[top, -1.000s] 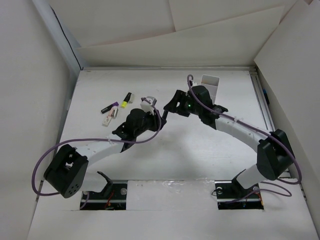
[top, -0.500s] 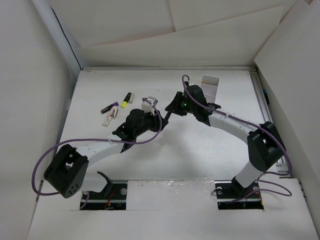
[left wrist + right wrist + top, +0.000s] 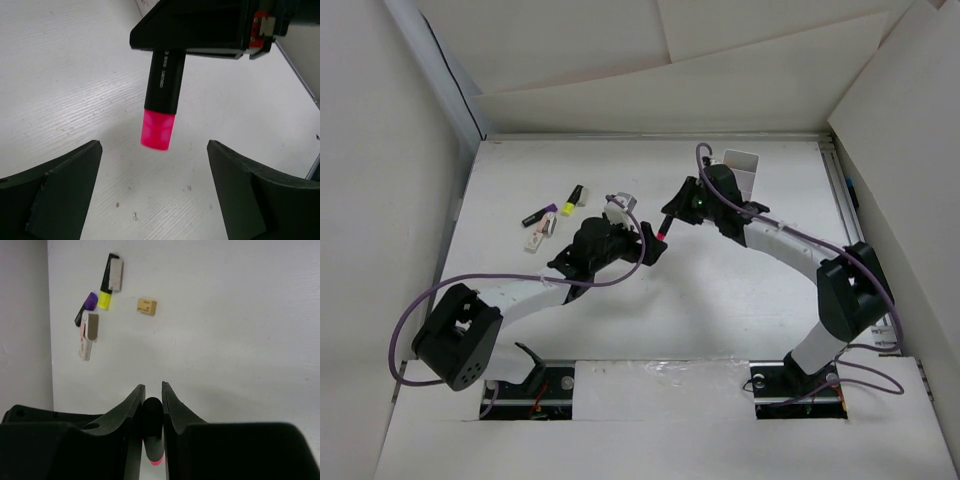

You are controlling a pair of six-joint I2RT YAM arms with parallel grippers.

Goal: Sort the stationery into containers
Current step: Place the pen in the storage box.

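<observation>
Pinching pink marker (image 3: 161, 97), right fingers (image 3: 177, 412) over table (image 3: 720, 290), walls (image 3: 380, 150) well apart.

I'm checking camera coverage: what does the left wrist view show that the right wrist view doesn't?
Only the left wrist view shows both fingers of the left gripper, spread open and empty, and the print on the black barrel of the pink marker. Only the right wrist view shows the loose yellow marker, purple marker and tan block lying on the table. Both show the pink marker clamped in the right gripper.
</observation>
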